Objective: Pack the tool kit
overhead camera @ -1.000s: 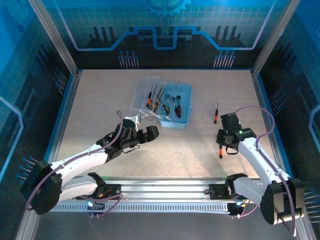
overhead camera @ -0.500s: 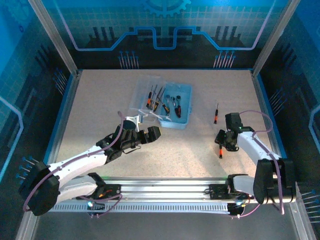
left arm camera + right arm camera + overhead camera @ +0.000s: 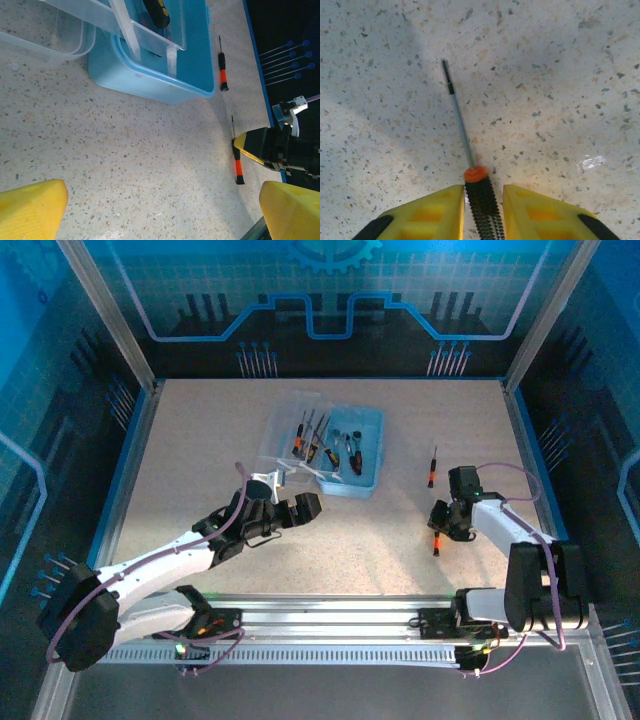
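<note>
Down low: R claw [image 3: 483,195] astride screwdriver [image 3: 461,125] handle.

A speckled beige worktop [image 3: 190,450] with blue edging stands between aluminium posts [image 3: 103,310], with a blue circuit-patterned backdrop [image 3: 330,300] behind its far edge.

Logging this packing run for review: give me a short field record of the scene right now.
tool kit: lid open, tools inside
loose screwdriver: lying on table, right of the kit
second screwdriver: on table, nearer the arms
right end effector: low over the table, straddling second screwdriver's handle; firm grip unclear
left end effector: open wide, empty, near side of kit
</note>
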{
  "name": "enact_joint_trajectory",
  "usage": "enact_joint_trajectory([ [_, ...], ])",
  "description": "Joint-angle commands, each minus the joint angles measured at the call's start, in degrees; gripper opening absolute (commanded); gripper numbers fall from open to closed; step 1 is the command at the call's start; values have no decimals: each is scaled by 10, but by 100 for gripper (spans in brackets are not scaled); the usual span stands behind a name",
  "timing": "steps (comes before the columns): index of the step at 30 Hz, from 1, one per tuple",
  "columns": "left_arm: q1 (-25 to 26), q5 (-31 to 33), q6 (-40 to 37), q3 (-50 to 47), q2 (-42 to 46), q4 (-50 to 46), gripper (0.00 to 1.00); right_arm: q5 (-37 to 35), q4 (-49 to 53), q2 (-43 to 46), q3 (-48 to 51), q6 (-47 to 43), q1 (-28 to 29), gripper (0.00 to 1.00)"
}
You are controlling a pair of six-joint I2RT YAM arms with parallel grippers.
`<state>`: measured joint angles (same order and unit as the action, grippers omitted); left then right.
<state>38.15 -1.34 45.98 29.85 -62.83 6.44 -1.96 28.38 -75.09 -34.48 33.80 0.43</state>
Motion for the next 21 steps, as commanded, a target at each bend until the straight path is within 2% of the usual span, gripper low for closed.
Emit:
enact_joint_trajectory([
  [1, 3, 21, -24, 18, 8, -21, 99, 14, -8, -4, 2, 0, -12, 25],
  [7, 2, 39, -43, 27, 28, -47, 99, 23, -5, -13, -6, -5, -13, 24],
  [11, 2, 42, -45, 26, 35, -49, 99, 32, -3, -15, -8, -7, -13, 30],
  [21, 2, 47, -47, 25, 40, -56, 99, 58, -23, -25, -3, -8, -12, 20],
])
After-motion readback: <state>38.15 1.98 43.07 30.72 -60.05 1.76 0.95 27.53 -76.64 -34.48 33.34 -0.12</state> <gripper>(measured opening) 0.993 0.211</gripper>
